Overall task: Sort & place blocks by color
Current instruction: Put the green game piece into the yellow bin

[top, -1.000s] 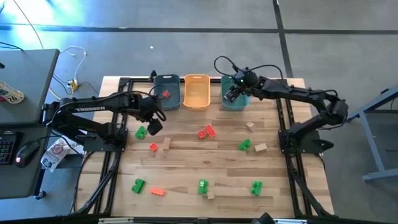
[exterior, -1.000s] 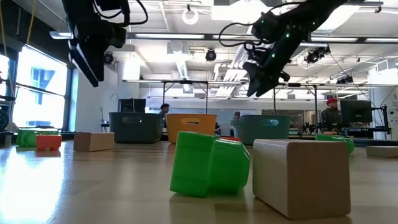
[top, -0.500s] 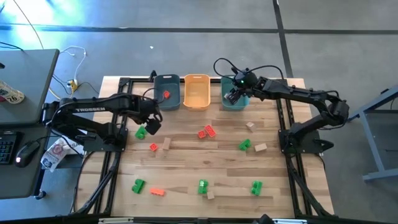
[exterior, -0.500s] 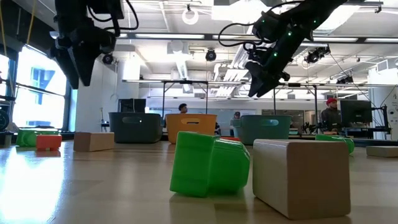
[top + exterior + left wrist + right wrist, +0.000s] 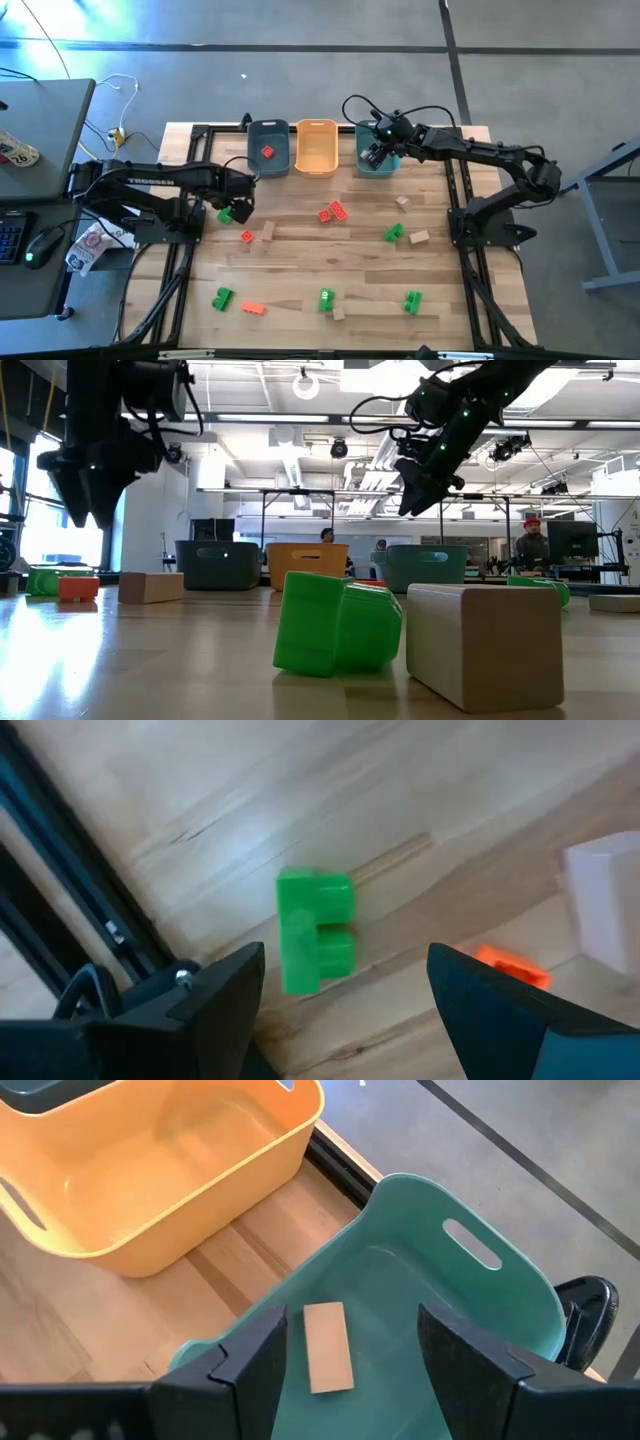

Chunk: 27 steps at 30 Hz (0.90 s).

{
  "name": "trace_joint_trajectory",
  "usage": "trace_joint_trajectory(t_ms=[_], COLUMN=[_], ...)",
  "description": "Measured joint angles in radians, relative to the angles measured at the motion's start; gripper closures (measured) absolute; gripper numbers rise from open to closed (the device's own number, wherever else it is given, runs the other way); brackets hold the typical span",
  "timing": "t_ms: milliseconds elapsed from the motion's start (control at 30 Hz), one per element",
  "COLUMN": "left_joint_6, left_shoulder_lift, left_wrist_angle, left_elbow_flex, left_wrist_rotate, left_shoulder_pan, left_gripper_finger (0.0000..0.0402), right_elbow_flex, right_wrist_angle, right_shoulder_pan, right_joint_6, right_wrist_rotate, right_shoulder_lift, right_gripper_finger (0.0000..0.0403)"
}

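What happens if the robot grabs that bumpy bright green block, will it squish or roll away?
Probably neither. The bright green block looks like hard moulded plastic with crisp edges, so it should stay stiff. It lies flat on the wooden table, so rolling seems unlikely. Its glossy faces might slip a little between the open left gripper.

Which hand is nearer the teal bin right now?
The right hand. It hangs open directly over the teal bin, where a tan block lies. The left hand is open too, far across the table above a green block near its left edge.
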Motion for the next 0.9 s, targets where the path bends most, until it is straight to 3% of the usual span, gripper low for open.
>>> trace_joint_trajectory(t_ms=[267,900], left_joint_6=[-0.015,0.009], left_shoulder_lift=[0.027,0.219], left_wrist_angle=[0.001,0.062], left_elbow_flex=[-0.039,-0.056], left_wrist_rotate=[0.001,0.006], left_shoulder_pan=[0.0,0.0], left_gripper_finger=[0.0135,0.0135], right_elbow_flex=[0.0,0.0], right_wrist_angle=[0.0,-0.006], right_shoulder_pan=[0.0,0.0], right_joint_6=[0.0,0.001], right_wrist_rotate=[-0.002,-0.002], right_shoulder_lift=[0.0,0.0], right_gripper_finger=[0.0194,0.0194])
